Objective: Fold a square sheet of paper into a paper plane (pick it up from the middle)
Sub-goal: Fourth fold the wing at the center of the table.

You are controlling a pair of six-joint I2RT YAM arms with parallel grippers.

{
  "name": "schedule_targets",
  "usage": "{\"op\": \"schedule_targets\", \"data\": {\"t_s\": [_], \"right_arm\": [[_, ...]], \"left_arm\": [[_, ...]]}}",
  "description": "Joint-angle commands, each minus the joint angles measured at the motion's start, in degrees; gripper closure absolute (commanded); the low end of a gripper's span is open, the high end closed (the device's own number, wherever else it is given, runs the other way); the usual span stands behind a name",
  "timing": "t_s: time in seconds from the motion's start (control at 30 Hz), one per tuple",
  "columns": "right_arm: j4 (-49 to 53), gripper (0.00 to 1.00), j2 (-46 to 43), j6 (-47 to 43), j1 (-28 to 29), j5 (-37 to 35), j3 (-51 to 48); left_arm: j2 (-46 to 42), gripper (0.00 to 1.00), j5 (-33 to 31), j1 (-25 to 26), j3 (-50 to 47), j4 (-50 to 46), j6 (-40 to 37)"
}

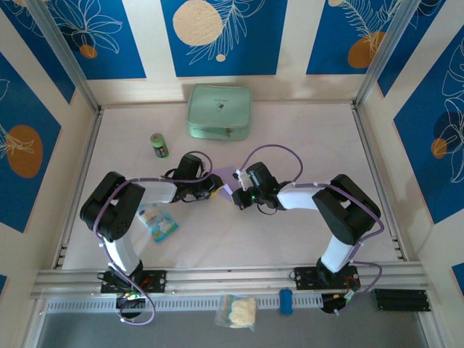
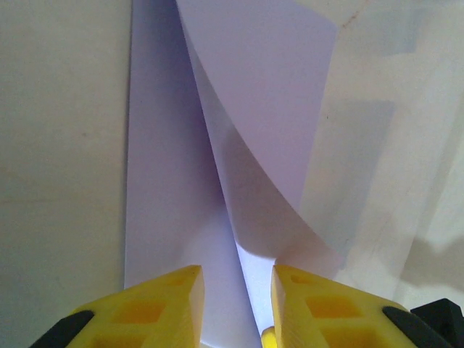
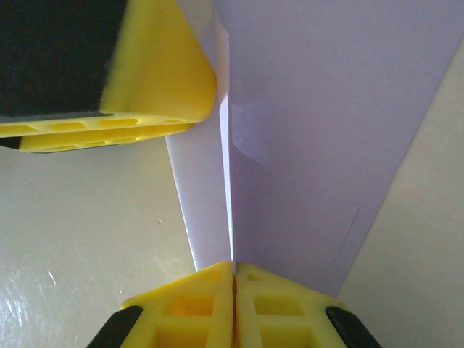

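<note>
The square sheet of paper is lavender and partly folded, and lies at the table's middle between both grippers. In the left wrist view the paper lies flat, with one flap curling upward to the right. My left gripper stands over the paper's near edge, its yellow fingers apart and nothing pinched between them. My right gripper is shut on a raised fold of the paper, with the fold's edge running straight out from the pressed fingertips. One left finger shows beside that fold.
A mint-green pouch sits at the back centre, and a small green can stands to its front left. A blue-and-white snack packet lies by the left arm. A clear bag and a blue item rest on the front rail.
</note>
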State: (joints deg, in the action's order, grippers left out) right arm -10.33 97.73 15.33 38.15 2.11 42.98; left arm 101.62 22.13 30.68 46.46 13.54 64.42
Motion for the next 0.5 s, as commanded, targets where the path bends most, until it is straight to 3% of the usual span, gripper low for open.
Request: {"op": "schedule_targets", "data": {"t_s": [0.0, 0.23, 0.47], "right_arm": [[-0.61, 0.92, 0.17, 0.64, -0.36, 2.1, -0.18], [0.11, 0.91, 0.32, 0.47, -0.27, 1.78, 0.12], [2.74, 0.79, -2.43, -0.59, 0.99, -1.85, -0.14]], "left_arm": [[1.24, 0.7, 1.34, 0.46, 1.18, 1.33, -1.13], [2.61, 0.7, 0.92, 0.45, 1.53, -0.01, -1.41], [3.22, 0.66, -0.06, 0.45, 1.8, -3.31, -1.4]]}}
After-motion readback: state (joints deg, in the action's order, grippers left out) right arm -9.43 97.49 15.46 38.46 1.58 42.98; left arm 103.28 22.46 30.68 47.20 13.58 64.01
